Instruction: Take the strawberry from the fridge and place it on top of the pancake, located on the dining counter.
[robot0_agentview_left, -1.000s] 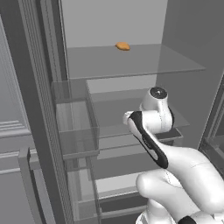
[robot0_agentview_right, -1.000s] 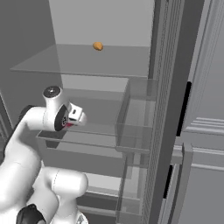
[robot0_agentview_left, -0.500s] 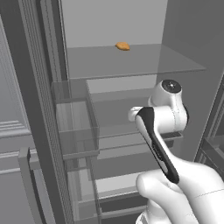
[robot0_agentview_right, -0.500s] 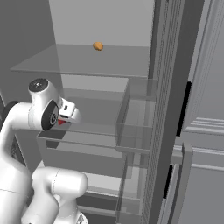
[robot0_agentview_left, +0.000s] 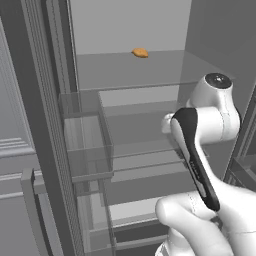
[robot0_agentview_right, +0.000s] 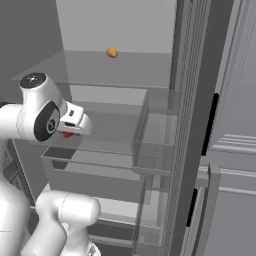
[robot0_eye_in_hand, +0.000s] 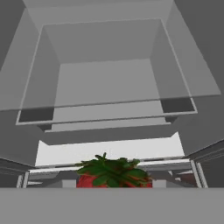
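Fridge (robot0_agentview_right: 125, 30) open, glass shelves exposed. Gripper (robot0_agentview_right: 70, 131) in front of middle shelf, fingers clenched on strawberry (robot0_agentview_right: 68, 134); red lump visible under hand in right base view. Hand view: strawberry (robot0_eye_in_hand: 114, 174) with green leaves at bottom edge. Orange lump (robot0_agentview_left: 140, 52) near back edge of upper shelf.

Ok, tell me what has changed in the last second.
The arm has swung back out of the fridge, the jaws staying closed on the strawberry, which goes with them. The orange-yellow lump on the upper shelf and the fridge shelves have not moved.
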